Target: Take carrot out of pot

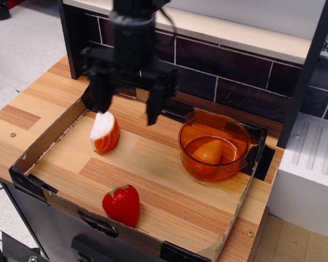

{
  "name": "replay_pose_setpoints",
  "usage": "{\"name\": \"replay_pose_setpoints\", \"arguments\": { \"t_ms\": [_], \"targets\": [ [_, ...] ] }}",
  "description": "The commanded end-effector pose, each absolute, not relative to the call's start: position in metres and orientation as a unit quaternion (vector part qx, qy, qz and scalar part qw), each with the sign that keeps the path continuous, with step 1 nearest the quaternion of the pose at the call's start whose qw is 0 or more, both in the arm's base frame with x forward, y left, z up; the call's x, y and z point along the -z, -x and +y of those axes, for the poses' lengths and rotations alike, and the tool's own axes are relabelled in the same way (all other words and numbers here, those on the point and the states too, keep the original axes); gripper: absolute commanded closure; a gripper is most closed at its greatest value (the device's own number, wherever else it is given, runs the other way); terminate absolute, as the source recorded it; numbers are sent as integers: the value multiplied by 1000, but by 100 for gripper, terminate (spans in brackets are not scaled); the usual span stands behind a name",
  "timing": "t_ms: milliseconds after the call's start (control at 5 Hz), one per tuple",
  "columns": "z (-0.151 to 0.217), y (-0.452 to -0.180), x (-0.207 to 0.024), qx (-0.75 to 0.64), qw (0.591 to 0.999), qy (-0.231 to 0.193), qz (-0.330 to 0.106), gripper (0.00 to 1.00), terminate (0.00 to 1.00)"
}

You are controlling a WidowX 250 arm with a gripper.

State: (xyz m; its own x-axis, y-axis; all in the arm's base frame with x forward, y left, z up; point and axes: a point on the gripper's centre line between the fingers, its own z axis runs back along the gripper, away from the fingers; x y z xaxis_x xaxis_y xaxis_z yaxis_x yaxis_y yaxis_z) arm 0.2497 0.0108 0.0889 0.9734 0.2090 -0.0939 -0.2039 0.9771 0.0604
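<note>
The carrot [209, 152] lay inside the pot [214, 127], tilted against its wall. Left of the pot, the gripper [127, 106] hung in the air with jaws spread wide, holding nothing. Further left of the pot sat the orange-and-white wedge [105, 133]; the strawberry [121, 204] lay front-left of the pot.

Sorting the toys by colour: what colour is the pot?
Translucent orange, the pot shows best in the observation.image view.
</note>
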Motion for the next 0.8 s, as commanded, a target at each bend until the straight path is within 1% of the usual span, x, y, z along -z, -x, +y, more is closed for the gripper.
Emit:
{"name": "replay_pose_setpoints", "arguments": {
  "t_ms": [0, 200, 600],
  "targets": [
    [-30, -285, -98, -83, 996, 4, 29, 0, 0],
    [-43, -292, -88, -76, 997, 8, 30, 0, 0],
    [-59, -301, -58, -91, 996, 2, 23, 0, 0]
  ]
}}
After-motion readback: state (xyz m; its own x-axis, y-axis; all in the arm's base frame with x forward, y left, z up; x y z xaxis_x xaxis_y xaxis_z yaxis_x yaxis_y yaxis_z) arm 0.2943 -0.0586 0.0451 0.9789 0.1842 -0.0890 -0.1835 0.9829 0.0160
